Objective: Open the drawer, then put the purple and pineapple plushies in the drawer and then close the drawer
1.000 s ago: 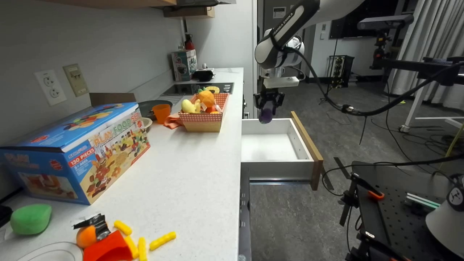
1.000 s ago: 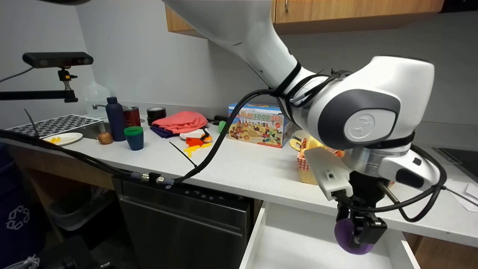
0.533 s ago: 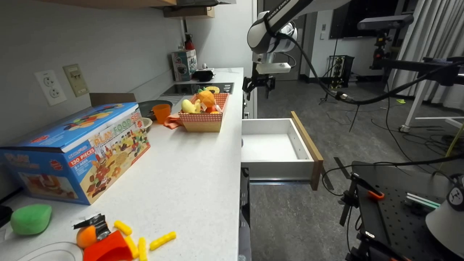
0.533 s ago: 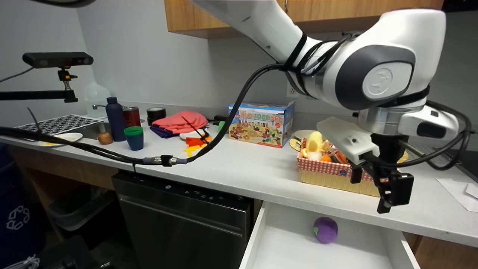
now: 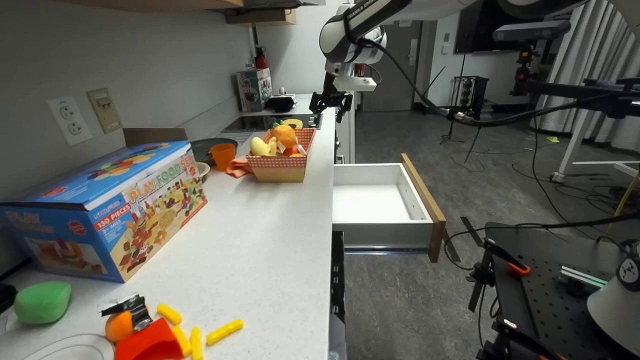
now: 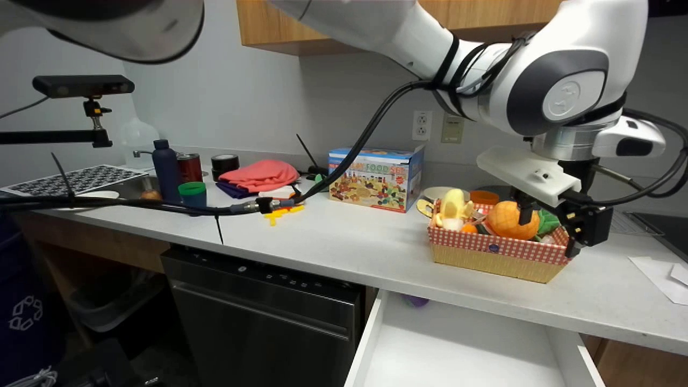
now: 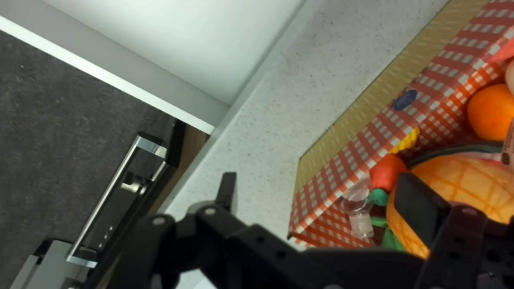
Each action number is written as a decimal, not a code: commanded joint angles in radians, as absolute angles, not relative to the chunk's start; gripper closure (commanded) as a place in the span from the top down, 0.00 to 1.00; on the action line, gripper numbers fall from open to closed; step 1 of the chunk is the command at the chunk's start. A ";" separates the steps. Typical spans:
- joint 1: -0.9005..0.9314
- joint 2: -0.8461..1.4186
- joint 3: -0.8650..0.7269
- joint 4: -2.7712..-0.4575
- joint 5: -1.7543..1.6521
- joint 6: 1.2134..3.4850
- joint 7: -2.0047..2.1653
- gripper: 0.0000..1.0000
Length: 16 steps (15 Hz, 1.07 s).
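Note:
The drawer (image 5: 381,202) is open; its white inside also shows in an exterior view (image 6: 462,349) and the wrist view (image 7: 200,36). The purple plushie (image 6: 415,301) lies inside at the drawer's back corner, mostly hidden by the counter edge. The orange pineapple plushie (image 6: 508,220), with a criss-cross pattern and green leaves, lies in the checked basket (image 6: 489,258) on the counter. My gripper (image 6: 549,234) is open and empty above the basket's end. In the wrist view (image 7: 321,196) one finger overlaps the pineapple plushie (image 7: 478,180) and the other is outside the basket; contact cannot be told.
The basket also holds a banana (image 6: 453,207) and other toy food. A play food box (image 5: 125,210) stands along the wall. An orange cup (image 5: 223,156) is behind the basket. The counter edge (image 7: 241,108) overhangs the drawer. A dishwasher (image 6: 263,312) is beside the drawer.
My gripper has let go of the purple plushie, which dropped into the drawer and rolled to its back corner. The open gripper has risen and moved over the counter to the basket.

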<state>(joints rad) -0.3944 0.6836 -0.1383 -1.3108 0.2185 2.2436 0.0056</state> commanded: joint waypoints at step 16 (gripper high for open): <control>-0.423 1.136 0.040 -0.558 0.226 1.924 -0.209 1.00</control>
